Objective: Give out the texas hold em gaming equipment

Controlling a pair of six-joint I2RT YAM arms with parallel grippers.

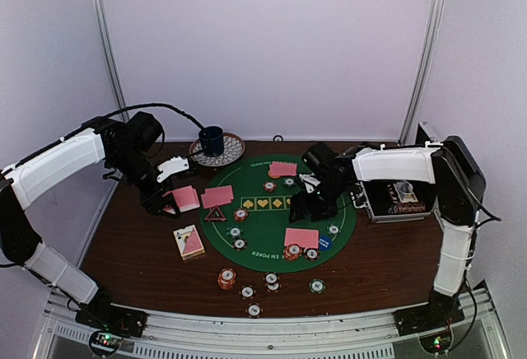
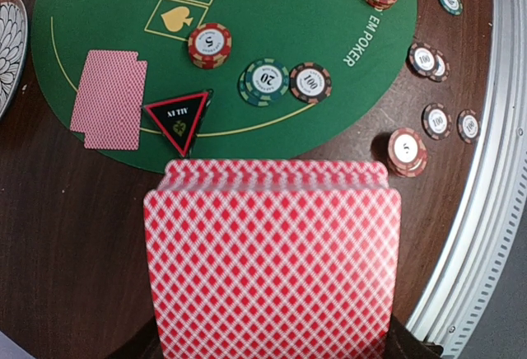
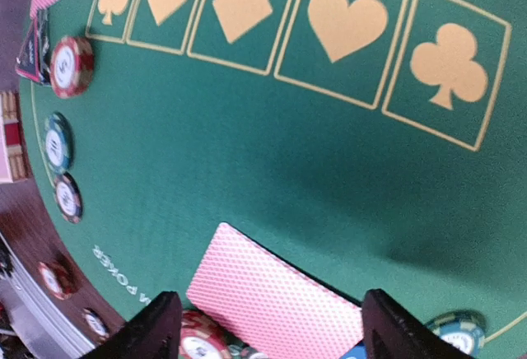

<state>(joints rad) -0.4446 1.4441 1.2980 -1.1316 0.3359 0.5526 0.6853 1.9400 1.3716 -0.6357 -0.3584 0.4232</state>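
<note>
My left gripper [image 1: 169, 200] is shut on a deck of pink-backed playing cards [image 2: 272, 260], held over the brown table just off the left edge of the green poker mat [image 1: 255, 223]. The deck hides its fingers in the left wrist view. Ahead of it lie a red-rimmed black triangle [image 2: 179, 117], a pair of cards [image 2: 109, 100] and a red chip stack [image 2: 209, 44]. My right gripper [image 3: 269, 296] hangs open over the mat, its fingers well apart. A pink-backed card [image 3: 272, 297] lies flat on the felt between them, untouched. More cards [image 1: 282, 169] sit at the mat's far side.
A dark blue mug [image 1: 212, 139] stands on a patterned plate [image 1: 230, 155] behind the mat. A card box [image 1: 189, 242] lies at the near left. An open black case [image 1: 395, 198] sits at the right. Loose chips [image 1: 247, 291] dot the near table by the metal rail [image 1: 263, 334].
</note>
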